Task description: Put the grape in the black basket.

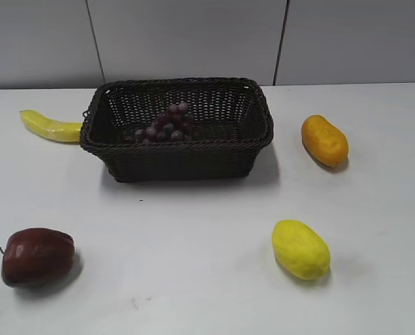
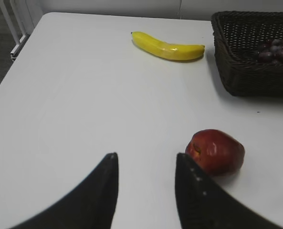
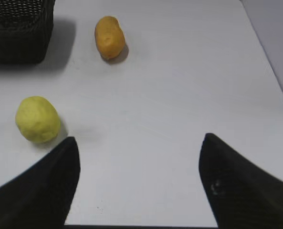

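The white worktop (image 1: 207,279) fills the scene; a grey panelled wall (image 1: 193,35) with vertical seams stands behind it. A metal frame (image 2: 10,28) shows beyond the worktop's left edge. The black basket (image 1: 179,164) sits at the back centre, with the grape (image 1: 167,125) lying inside on its floor. A banana (image 1: 50,127) lies just beside the basket's left wall. An orange fruit (image 1: 324,140) lies to the basket's right, a yellow fruit (image 1: 300,249) at front right, an apple (image 1: 38,257) at front left. The left gripper (image 2: 146,164) has its fingers (image 2: 101,191) apart and empty, near the apple. The right gripper (image 3: 139,145) has its fingers (image 3: 237,181) spread wide and empty.
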Robot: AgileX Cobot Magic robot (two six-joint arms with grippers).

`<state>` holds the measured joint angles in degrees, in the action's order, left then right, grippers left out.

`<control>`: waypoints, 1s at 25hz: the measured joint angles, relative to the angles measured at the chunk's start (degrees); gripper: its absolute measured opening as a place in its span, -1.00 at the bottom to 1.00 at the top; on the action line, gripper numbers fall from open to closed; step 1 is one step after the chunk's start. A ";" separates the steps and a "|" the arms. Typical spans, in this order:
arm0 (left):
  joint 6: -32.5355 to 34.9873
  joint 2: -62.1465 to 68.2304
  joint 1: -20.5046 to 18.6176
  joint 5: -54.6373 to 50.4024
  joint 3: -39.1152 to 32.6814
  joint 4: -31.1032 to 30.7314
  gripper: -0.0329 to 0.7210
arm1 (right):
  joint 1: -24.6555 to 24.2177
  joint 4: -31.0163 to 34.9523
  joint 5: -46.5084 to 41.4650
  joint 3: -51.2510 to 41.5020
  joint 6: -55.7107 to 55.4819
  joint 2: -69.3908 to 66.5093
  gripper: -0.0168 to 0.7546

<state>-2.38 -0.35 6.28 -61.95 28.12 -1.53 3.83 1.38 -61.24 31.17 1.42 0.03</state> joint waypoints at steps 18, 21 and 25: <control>0.00 0.00 0.00 -0.06 0.00 0.15 0.05 | 0.06 0.25 1.55 0.32 -0.14 0.25 0.57; 0.00 0.00 0.00 -0.06 0.00 0.15 0.05 | 0.06 0.49 3.22 0.32 -0.14 0.25 0.57; 0.00 0.00 0.00 -0.06 0.00 0.15 0.05 | 0.06 2.89 6.80 0.32 -0.85 0.25 0.57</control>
<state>-2.38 -0.35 6.28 -62.01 28.12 -1.38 3.89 4.27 -54.45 31.49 0.57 0.28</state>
